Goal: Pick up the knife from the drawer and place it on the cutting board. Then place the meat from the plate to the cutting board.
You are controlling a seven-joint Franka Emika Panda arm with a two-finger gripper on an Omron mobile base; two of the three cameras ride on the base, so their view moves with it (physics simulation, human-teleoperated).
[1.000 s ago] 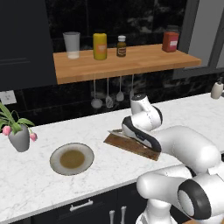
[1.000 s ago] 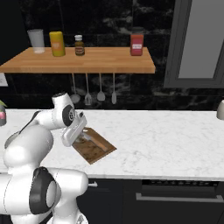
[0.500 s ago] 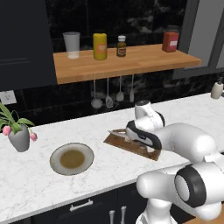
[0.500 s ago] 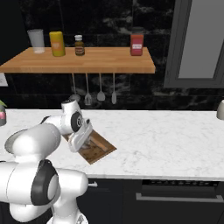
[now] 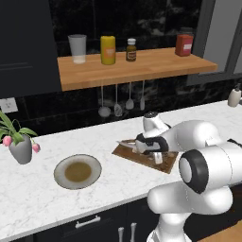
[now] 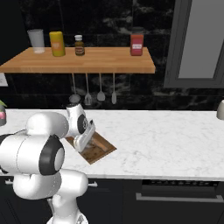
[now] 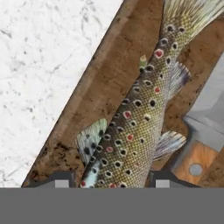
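Note:
The brown wooden cutting board (image 7: 109, 78) lies on the white marble counter, seen also in the left base view (image 5: 126, 152) and the right base view (image 6: 99, 149). The meat (image 7: 140, 118), a spotted fish-like strip, rests along the board between my fingertips. My gripper (image 7: 109, 183) is open around it, low over the board (image 5: 153, 153) (image 6: 83, 141). The knife (image 7: 205, 127) lies on the board beside the meat, showing its grey blade and wooden handle; its blade tip (image 5: 124, 142) points left. The grey-rimmed plate (image 5: 59, 172) stands left of the board with nothing on it.
A pot of tulips (image 5: 21, 149) stands at the counter's far left. The wooden shelf (image 5: 142, 68) above carries a glass, jars and bottles, with utensils (image 5: 116, 101) hanging below it. A black drawer front with a silver handle (image 5: 87, 222) sits shut under the counter.
The hand has come down from above the cutting board to just over it, bringing the meat onto the board. Plate and knife have not moved.

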